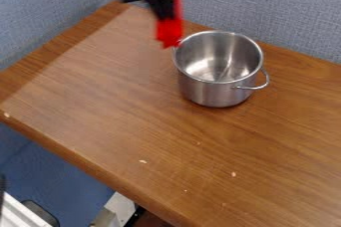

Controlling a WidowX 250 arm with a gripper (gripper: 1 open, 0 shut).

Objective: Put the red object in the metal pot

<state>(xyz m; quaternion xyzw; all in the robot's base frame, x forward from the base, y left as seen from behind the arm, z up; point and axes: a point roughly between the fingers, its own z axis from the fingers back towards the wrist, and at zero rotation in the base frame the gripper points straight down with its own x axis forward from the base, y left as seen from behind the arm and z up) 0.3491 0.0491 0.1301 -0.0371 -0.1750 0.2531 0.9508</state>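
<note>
1. No brand, label or writing can be read on anything in the camera view; the picture is small and the arm is blurred.
2. The metal pot (218, 67) serves as the landmark; it is a round, shiny silver vessel with straight sides and a rolled rim; its inside is bare and reflective; a small loop handle sticks out on its right side; it stands upright on the tabletop (120, 121).
3. The tabletop is brown wood with a visible grain and a smooth, slightly glossy finish; its corners are rounded; a few tiny pale specks lie on it well in front of the pot.
4. The red object (167, 30) is bright red, elongated and plastic-looking; it hangs end-down just to the upper left of the pot's rim, outside the pot and lifted off the tabletop; whether it touches the rim cannot be told.
5. The gripper (163, 7) is dark and blurred, above and to the left of the pot; its jaws are pressed on the upper end of the red object, pinching it.
6. Behind the pot stands a blue-grey wall (266, 7) with a fine, fabric-like texture.
7. Below the tabletop's near edge, far from the pot, a bluish floor (40, 186) shows, with pale things at the bottom edge too unclear to name.
</note>
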